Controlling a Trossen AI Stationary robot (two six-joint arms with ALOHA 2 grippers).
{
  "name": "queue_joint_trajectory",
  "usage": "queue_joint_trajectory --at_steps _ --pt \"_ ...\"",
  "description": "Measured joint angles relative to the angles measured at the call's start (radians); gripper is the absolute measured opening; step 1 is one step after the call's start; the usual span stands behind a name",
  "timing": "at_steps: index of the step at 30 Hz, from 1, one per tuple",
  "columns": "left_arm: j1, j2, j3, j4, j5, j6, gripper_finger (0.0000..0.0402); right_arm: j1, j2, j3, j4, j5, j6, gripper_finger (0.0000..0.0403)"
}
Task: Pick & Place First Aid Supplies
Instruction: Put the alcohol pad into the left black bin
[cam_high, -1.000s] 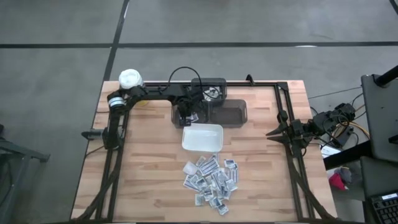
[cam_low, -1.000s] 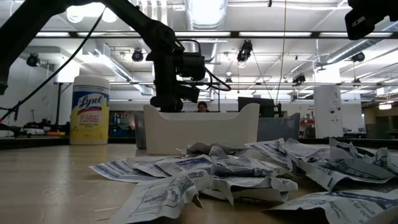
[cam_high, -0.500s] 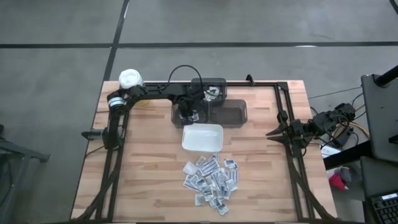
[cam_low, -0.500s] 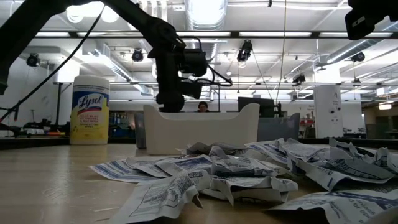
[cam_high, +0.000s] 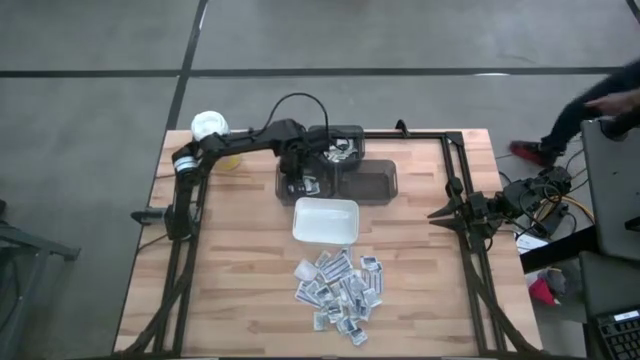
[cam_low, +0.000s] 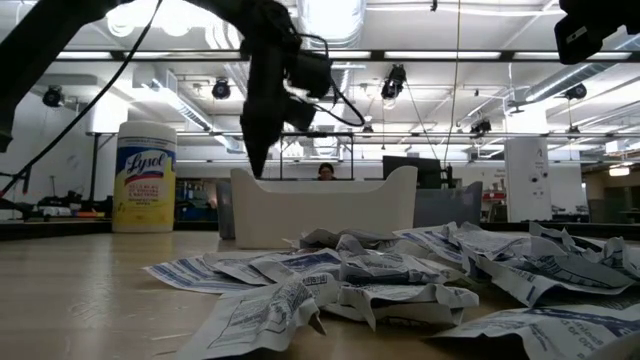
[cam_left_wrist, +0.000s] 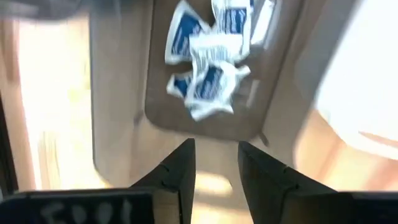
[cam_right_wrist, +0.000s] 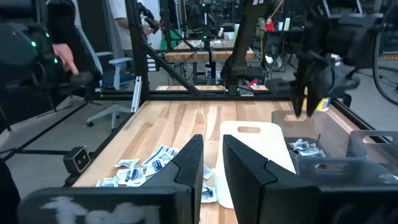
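The first aid supplies are small white packets with blue print. Most lie in a loose pile (cam_high: 340, 290) (cam_low: 380, 275) on the wooden table, near the front edge. A few packets (cam_left_wrist: 208, 68) (cam_high: 312, 185) rest on the floor of a smoky clear bin (cam_high: 375, 182). My left gripper (cam_high: 298, 183) (cam_left_wrist: 216, 144) hangs above that bin, pointing down. It is open, with nothing between its fingers. A white dish (cam_high: 325, 221) (cam_low: 325, 205) stands between the bin and the pile. My right gripper (cam_high: 436, 213) (cam_right_wrist: 212, 146) waits open at the table's right edge.
A yellow canister with a white lid (cam_high: 210, 127) (cam_low: 146, 178) stands at the far left corner. A black frame rail (cam_high: 465, 250) runs along the table's right side. A person (cam_high: 590, 110) moves beyond the right edge. Bare wood lies left of the dish.
My left gripper has risen straight up from low in the bin, behind the dish's wall, to well above it. Its wrist has tipped, and the fingers now point down. The packets in the bin, the dish and the pile have stayed where they were.
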Motion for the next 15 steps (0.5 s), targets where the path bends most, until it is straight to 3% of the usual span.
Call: queue_joint_trajectory --at_steps 7,15 --pt "-0.053 0.0 0.166 -0.177 0.028 -0.148 0.0115 0.0 0.0 0.0 0.0 0.0 0.0 0.0059" --pt "-0.18 -0.001 0.303 -0.226 0.033 -0.302 0.0115 0.0 0.0 0.0 0.0 -0.001 0.013 0.0059"
